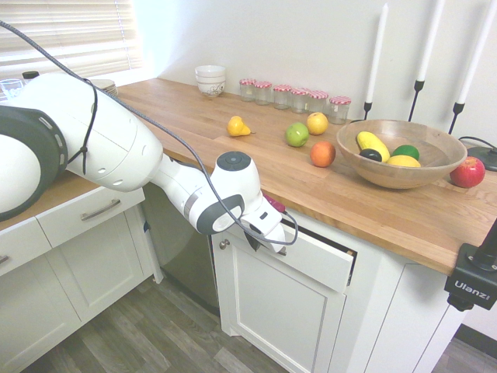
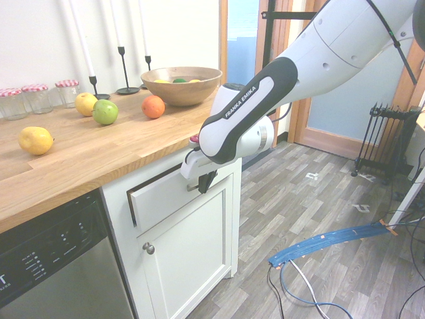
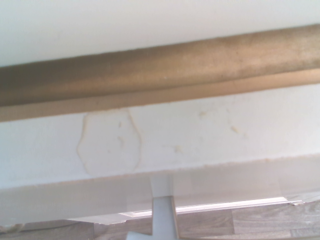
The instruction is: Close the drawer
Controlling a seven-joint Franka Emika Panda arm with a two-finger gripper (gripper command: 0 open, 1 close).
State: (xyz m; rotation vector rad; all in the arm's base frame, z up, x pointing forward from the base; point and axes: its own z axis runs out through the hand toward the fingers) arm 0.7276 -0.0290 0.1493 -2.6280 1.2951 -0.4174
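The drawer [image 1: 322, 260] has a flat white front and sits just under the wooden countertop. It stands out a little from the cabinet, with a dark gap along its side and top [image 2: 133, 199]. My gripper [image 1: 260, 239] is shut and is at the handle, near the middle of the drawer front, with nothing held. From the other side the dark fingertips [image 2: 204, 182] point down against the white front [image 2: 166, 196]. The wrist view shows the blurred bar handle [image 3: 160, 65] very close, running across the white front [image 3: 210, 130].
Below the drawer is a white cabinet door [image 1: 272, 311] with a round knob [image 2: 149, 248]. A dishwasher [image 2: 53, 259] stands beside it. On the countertop [image 1: 233, 155] are loose fruit, a wooden bowl [image 1: 400, 151], jars [image 1: 295, 95] and candlesticks. A lower cabinet [image 1: 78, 256] stands behind the arm.
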